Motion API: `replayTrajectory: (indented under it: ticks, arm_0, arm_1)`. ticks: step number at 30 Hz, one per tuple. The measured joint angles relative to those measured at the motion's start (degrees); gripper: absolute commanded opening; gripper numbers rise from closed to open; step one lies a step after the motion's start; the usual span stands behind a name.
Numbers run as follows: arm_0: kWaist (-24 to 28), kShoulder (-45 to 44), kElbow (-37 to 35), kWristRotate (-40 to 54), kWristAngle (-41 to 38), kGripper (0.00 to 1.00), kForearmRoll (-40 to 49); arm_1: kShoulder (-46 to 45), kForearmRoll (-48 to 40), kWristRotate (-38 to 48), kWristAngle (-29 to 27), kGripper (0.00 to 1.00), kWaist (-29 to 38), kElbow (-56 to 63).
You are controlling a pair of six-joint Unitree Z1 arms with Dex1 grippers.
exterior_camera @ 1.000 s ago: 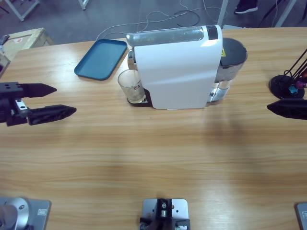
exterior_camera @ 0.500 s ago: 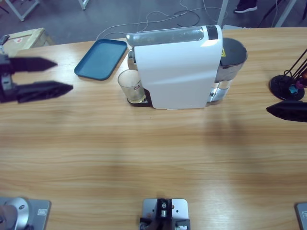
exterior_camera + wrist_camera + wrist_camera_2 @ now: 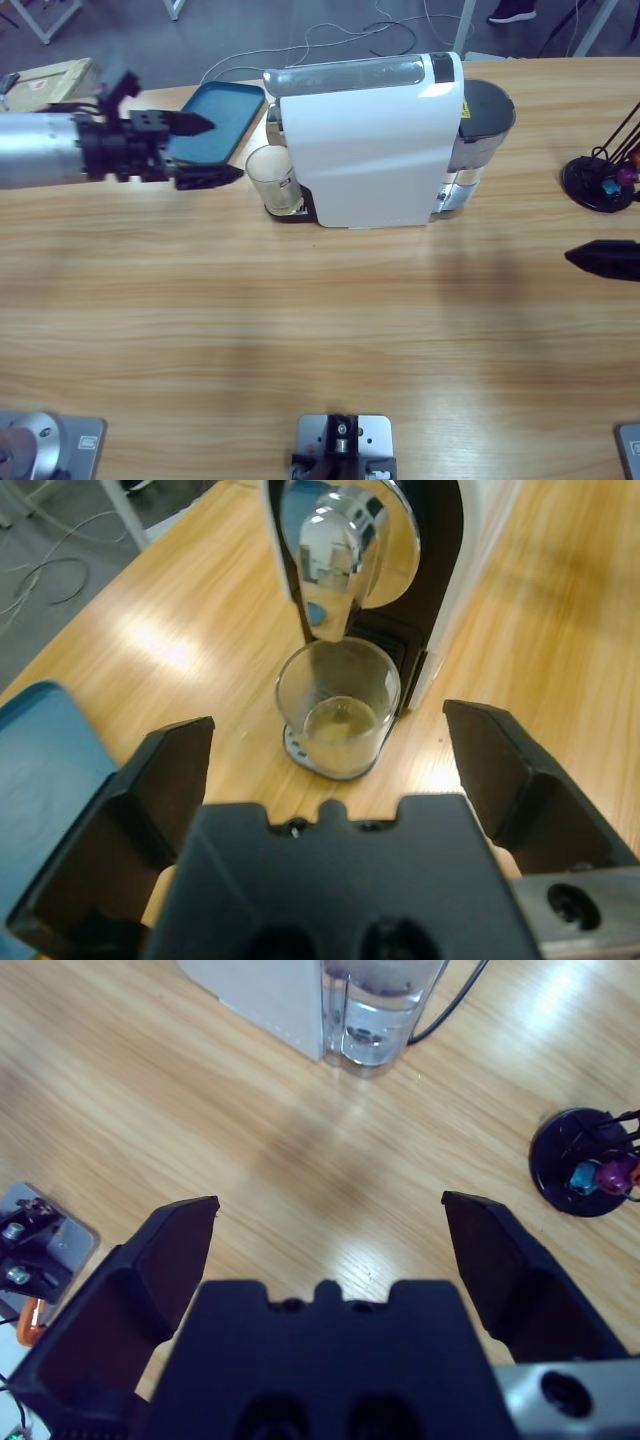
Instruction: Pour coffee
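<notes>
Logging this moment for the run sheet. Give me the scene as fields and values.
machine: white coffee machine mid-table
glass: clear glass under spout, standing on drip tray
coffee: shallow tan layer in glass
tray: blue tray left of machine, part hidden by left claw
left claw: open, aimed at glass, not touching
right claw: open, over bare table near capsule stand

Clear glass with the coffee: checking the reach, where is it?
The clear glass stands under the white coffee machine's spout, just ahead of the open left gripper.
</notes>
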Motion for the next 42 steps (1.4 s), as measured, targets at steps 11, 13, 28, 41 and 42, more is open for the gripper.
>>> replayTrajectory:
  ticks: [11, 13, 28, 41, 42]
  arm_0:
    - [0.02, 10.97, 0.04, 0.05, -4.88, 0.982, -11.19]
    - [0.02, 11.83, 0.04, 0.05, -4.88, 0.982, -12.02]
    - [-0.72, 15.48, -0.4, 0.05, -6.16, 0.867, -15.32]
    - [-3.38, 16.44, -1.29, -0.17, -3.86, 0.0, -15.73]
    - [-3.38, 16.44, -1.29, -0.17, -3.86, 0.0, -15.73]
  arm_1:
    - [2.79, 0.09, 0.0, 1.27, 1.0, 0.0, -2.21]
    - [2.8, 0.09, 0.0, 1.48, 1.0, 0.0, -2.21]
    - [2.89, -0.42, 0.0, 1.68, 1.0, 0.0, -2.19]
    - [2.91, -1.07, 0.0, 1.68, 1.0, 0.0, -2.14]
    - [2.91, -1.07, 0.0, 1.68, 1.0, 0.0, -2.14]
